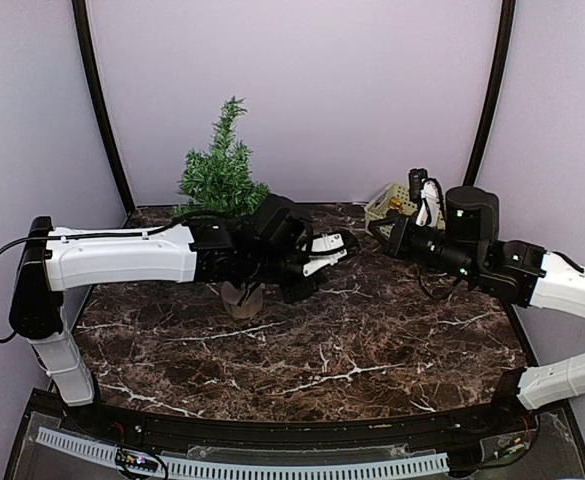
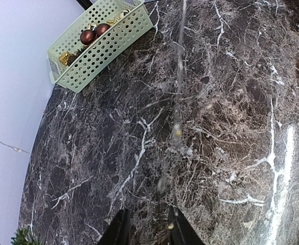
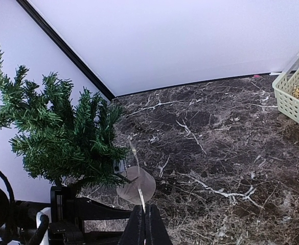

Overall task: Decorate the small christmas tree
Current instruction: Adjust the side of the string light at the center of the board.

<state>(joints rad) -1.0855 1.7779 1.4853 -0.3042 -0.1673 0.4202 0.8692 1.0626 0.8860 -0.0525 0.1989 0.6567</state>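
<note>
Small christmas tree [image 1: 222, 170]: dark green, bristly branches, upright on a round pale stump base [image 3: 136, 186]. It sits behind and left of the left gripper [image 2: 149, 227], whose fingers are apart, with a thin wire [image 2: 178, 102] running between them. Right gripper [image 3: 145, 224] is pinched closed on the wire, and the base is just past its tips.

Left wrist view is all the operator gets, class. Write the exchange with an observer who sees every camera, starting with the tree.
Operator: Where is the tree?
Observer: The small christmas tree stands upright on the left half of the table.
Operator: What is the other arm doing?
Observer: The right gripper has its jaws shut on a thin light wire.
Operator: Is my arm near the tree?
Observer: The left arm hides its trunk from the top camera.
</note>
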